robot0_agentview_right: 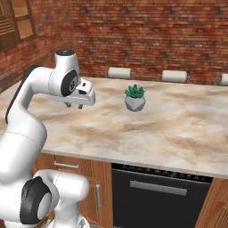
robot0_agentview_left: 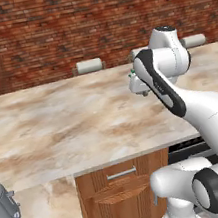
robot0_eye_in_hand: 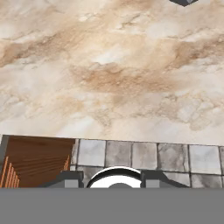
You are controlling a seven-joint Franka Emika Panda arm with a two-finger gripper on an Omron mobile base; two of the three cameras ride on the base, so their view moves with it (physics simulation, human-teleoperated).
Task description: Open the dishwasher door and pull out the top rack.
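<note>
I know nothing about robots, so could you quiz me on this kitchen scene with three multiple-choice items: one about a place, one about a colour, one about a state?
1. Where does the small green plant in a grey faceted pot stand?
A. on the marble counter
B. on the floor
C. in a drawer

2. What colour is the flat dishwasher door with a silver bar handle?
A. white
B. black
C. brown

3. How is that door?
A. wide open
B. removed
C. closed

Answers:
1 A, the pot rests on the beige marble counter.
2 B, the panel is black beside the brown wooden cabinets.
3 C, it sits flush under the counter edge.
</note>
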